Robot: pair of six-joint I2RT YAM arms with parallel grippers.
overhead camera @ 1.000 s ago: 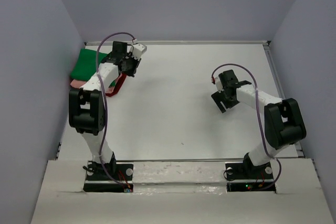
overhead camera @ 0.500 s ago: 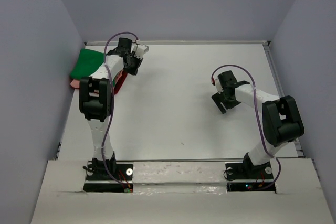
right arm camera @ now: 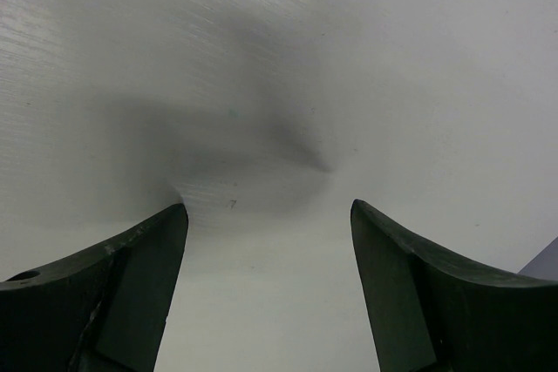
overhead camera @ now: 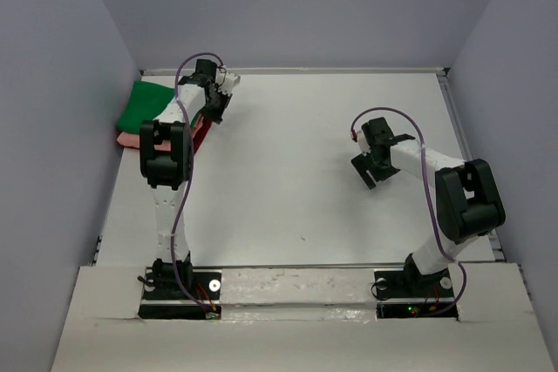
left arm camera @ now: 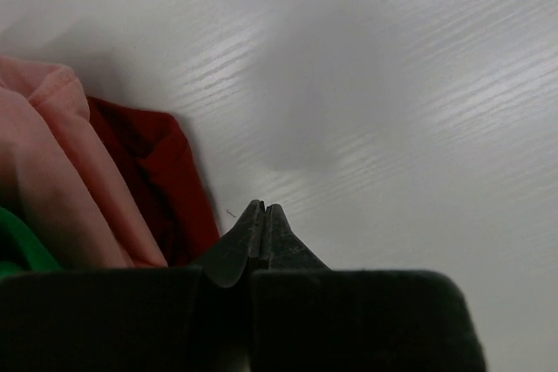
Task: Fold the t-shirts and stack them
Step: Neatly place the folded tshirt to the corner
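The t-shirts lie in a pile at the far left of the table. The bright green one (overhead camera: 144, 102) is on top, the salmon-pink one (overhead camera: 129, 138) under it, and dark red cloth (overhead camera: 200, 134) shows at the pile's right edge. My left gripper (overhead camera: 212, 112) is shut and empty, just right of the pile. In the left wrist view its tips (left arm camera: 264, 208) sit over bare table beside the red cloth (left arm camera: 153, 172), with the pink cloth (left arm camera: 44, 154) and a bit of green (left arm camera: 16, 250) further left. My right gripper (overhead camera: 370, 167) is open and empty over bare table (right arm camera: 268, 215).
The white table (overhead camera: 305, 172) is boxed in by grey walls on the left, back and right. The pile lies against the left wall (overhead camera: 87, 128). A raised rim (overhead camera: 305, 70) runs along the table's far edge.
My left arm has swung up and in, so its elbow now stands over the pile's near side. Its gripper has moved slightly toward the back. The right arm has not moved.
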